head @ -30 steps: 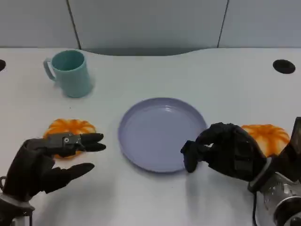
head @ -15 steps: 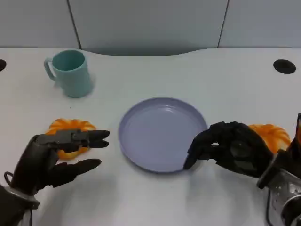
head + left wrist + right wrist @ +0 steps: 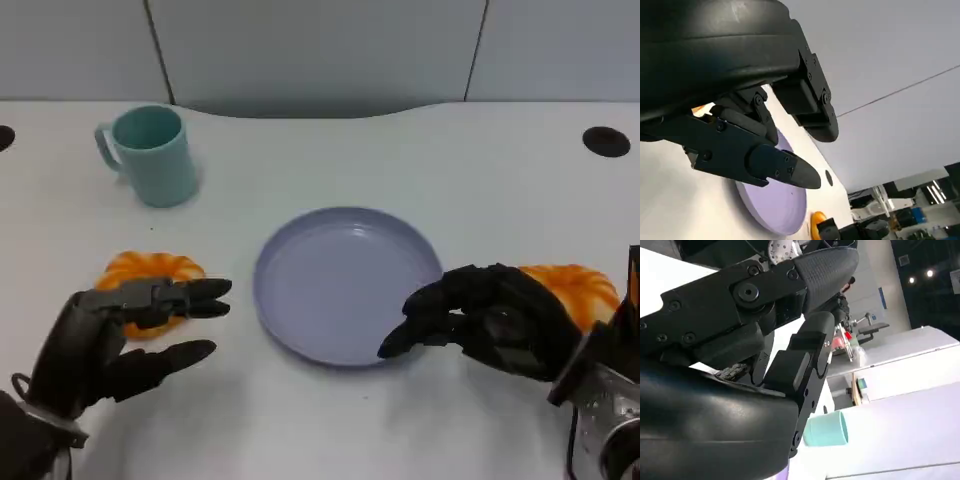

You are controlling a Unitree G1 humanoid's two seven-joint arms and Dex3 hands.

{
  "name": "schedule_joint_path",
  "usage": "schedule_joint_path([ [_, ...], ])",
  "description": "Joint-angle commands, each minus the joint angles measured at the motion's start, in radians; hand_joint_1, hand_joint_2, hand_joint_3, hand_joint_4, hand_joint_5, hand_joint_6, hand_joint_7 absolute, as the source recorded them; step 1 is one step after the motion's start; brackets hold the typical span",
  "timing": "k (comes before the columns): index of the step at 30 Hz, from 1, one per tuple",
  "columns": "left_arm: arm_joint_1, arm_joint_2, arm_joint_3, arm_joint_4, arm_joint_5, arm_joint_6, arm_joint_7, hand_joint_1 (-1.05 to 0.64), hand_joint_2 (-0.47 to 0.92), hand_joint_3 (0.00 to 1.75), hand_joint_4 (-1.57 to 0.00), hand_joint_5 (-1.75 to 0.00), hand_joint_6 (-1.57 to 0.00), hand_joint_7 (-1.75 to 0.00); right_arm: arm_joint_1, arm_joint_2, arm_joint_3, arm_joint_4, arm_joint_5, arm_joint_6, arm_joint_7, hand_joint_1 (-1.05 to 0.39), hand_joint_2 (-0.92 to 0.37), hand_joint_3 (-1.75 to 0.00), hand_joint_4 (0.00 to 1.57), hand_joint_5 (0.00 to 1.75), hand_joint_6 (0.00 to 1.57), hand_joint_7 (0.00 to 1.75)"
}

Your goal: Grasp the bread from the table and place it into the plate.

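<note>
Head view overhead; wrist views close, sharing plate point(image 3: 345, 285).

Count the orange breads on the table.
2. One round orange bread lies left of the lavender plate, partly behind the left hand; the other lies right of it, behind the right hand.

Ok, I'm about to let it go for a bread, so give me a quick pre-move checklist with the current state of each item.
1. Plate free to receive bread: ok, nothing lies in it.
2. Left bread reachable: ok, it lies on the table just behind the left hand.
3. Left hand free: ok, fingers apart, holding nothing.
4. Right bread reachable: ok, it lies behind the right hand.
5. Right hand free: ok, holding nothing; fingertips sit by the plate's rim.
6. Mug out of the path: ok, far behind the left bread.
</note>
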Motion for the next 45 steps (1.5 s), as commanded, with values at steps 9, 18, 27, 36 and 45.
schedule_joint_path([
  [9, -0.019, 0.102, -0.001, 0.016, 0.216, -0.097, 0.184, -0.55, 0.88, 0.01, -0.87, -0.31, -0.96, 0.00, -0.014, -0.010, -0.001, 0.005, -0.007, -0.011, -0.011, -0.69, -0.92, -0.09, 0.67, 0.61, 1.07, 0.01],
  [18, -0.113, 0.276, -0.152, 0.046, 0.829, 0.091, 0.870, -1.03, 0.92, 0.28, -1.01, -0.33, -1.05, -0.08, -0.014, -0.008, -0.002, 0.008, -0.013, -0.011, -0.020, -0.69, -0.92, -0.09, 0.68, 0.59, 1.07, 0.01],
  [27, -0.264, 0.280, -0.393, 0.239, 0.981, 0.241, 1.226, -1.05, 0.92, 0.59, -0.47, -1.65, -0.43, -1.53, -0.009, -0.020, -0.008, 0.005, -0.006, -0.011, 0.001, -0.69, -0.92, -0.09, 0.69, 0.58, 1.07, 0.01],
  [36, -0.351, 0.255, -0.532, 0.359, 1.000, 0.415, 1.306, -1.05, 0.92, 0.93, -1.08, -1.75, -0.83, -1.75, 0.003, -0.024, -0.013, 0.000, -0.001, -0.018, 0.024, -0.69, -0.92, -0.09, 0.70, 0.57, 1.07, 0.01],
  [45, -0.371, 0.215, -0.558, 0.405, 0.946, 0.534, 1.206, -1.05, 0.92, 1.08, -1.57, -1.75, -1.57, -1.75, 0.011, -0.023, -0.014, -0.004, 0.002, -0.026, 0.037, -0.69, -0.92, -0.09, 0.70, 0.56, 1.07, 0.00],
])
